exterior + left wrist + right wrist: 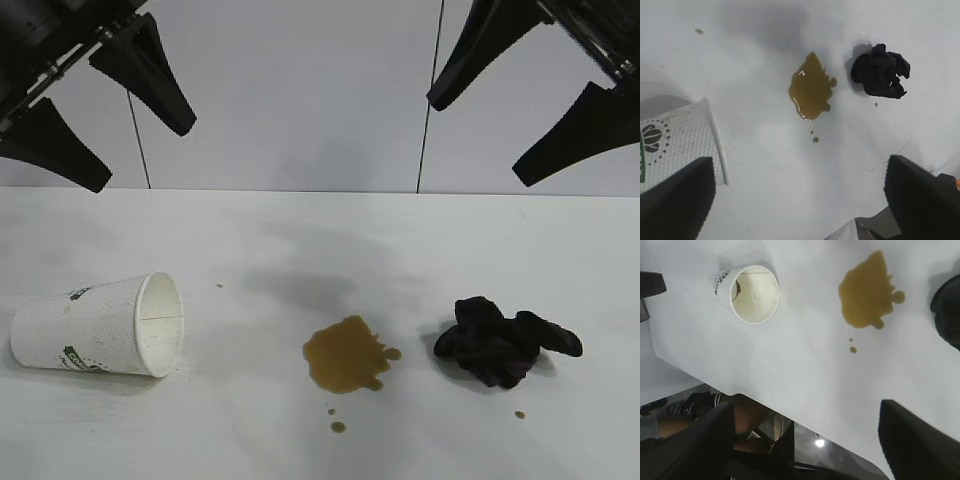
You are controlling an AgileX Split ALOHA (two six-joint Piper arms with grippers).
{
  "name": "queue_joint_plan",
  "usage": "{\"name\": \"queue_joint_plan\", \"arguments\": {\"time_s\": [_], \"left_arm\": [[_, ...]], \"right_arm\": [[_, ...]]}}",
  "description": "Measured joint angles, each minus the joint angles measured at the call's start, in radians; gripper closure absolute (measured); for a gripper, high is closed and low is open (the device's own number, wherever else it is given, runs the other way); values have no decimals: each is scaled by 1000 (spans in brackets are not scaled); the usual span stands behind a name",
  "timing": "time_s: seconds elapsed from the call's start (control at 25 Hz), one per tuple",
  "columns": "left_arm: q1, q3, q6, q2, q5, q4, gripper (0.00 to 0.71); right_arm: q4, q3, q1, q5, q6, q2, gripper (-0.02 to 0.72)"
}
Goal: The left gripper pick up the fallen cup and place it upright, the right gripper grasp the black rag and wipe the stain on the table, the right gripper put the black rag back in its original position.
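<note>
The white cup (98,327) lies on its side at the table's left, mouth facing right; it also shows in the left wrist view (675,142) and the right wrist view (752,294). The amber-brown stain (347,353) sits in the middle, also in the left wrist view (811,88) and the right wrist view (869,291). The black rag (500,340) lies crumpled to its right, also in the left wrist view (879,70). My left gripper (145,150) hangs open and empty high above the cup. My right gripper (472,143) hangs open and empty high above the rag.
The white table (300,240) meets a pale grey panelled wall (300,90) at the back. A tiny dark speck (219,286) lies behind the cup. Small droplets (337,426) lie in front of the stain. The table's front edge (790,415) shows in the right wrist view.
</note>
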Motion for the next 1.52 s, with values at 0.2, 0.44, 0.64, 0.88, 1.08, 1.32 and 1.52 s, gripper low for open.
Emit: {"name": "queue_joint_plan", "arguments": {"time_s": [0.2, 0.44, 0.64, 0.88, 1.08, 1.32, 1.52], "left_arm": [[0, 0, 0, 0, 0, 0, 51], [0, 0, -1, 0, 0, 0, 51], [0, 0, -1, 0, -1, 0, 51], [0, 0, -1, 0, -27, 0, 51], [-1, -19, 60, 0, -22, 1, 51], [-9, -89, 497, 0, 127, 15, 51], [-111, -94, 890, 0, 147, 197, 51]], "right_arm": [[0, 0, 0, 0, 0, 0, 159], [0, 0, 0, 0, 0, 0, 159], [0, 0, 0, 0, 0, 0, 159], [0, 0, 0, 0, 0, 0, 159], [0, 0, 0, 0, 0, 0, 159], [0, 0, 0, 0, 0, 0, 159], [0, 0, 0, 0, 0, 0, 159]]}}
